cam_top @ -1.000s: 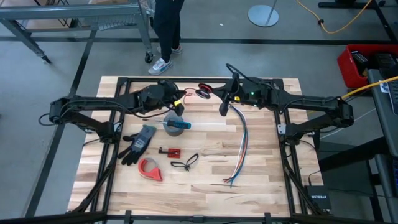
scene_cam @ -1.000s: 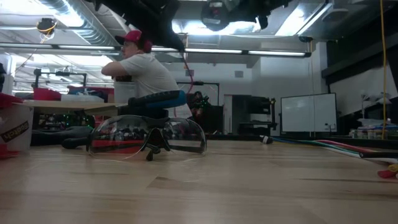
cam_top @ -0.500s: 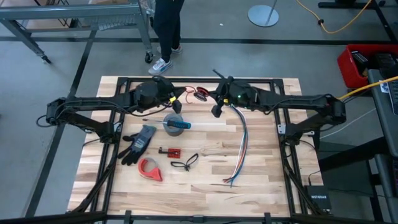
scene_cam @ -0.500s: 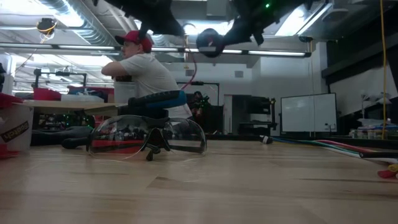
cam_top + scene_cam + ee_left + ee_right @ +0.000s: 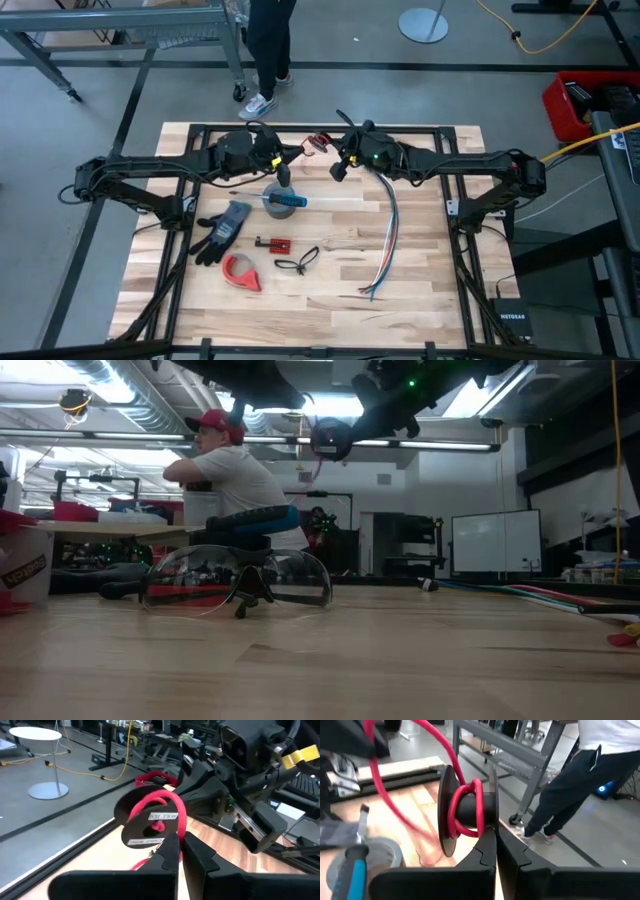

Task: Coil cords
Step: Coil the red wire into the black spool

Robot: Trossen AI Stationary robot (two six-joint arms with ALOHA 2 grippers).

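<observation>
**Winding the red cord onto its spool, aloft**

Pinches the rim of the black spool (image 5: 444,815) in the right hand (image 5: 495,837), fingers pressed together just under the hub. Pinches the free run of the red cord (image 5: 476,802) in the left hand (image 5: 179,842), fingers likewise pressed together, the cord looping up and over just ahead of the fingertips. Holds both close together over the far middle of the surface (image 5: 330,290), well above it, with a few turns already lying on the hub between the two flanges.

To do this step well, judging from the grip:
- Feed with the left hand only; hold the spool steady with the right.
- Keep light tension on the free run, so each turn beds on the hub and does not ride over a flange.
- Lay turns side by side, not heaped at one flange.
- Watch the rim pinch: looks narrow, so a hard pull could twist the spool out.
- Steer clear of the other arm's wrist, very near here.

Containers:
- Finds none on the surface taking the cord.
- Below the hands, sees only a grey tape roll (image 5: 283,200) with a blue-handled tool across it.
- Off the surface, notes a red bin (image 5: 572,100) on the floor, contents too dark to tell.
- At one edge of the low view, notes a red tape dispenser, not a container.
</observation>
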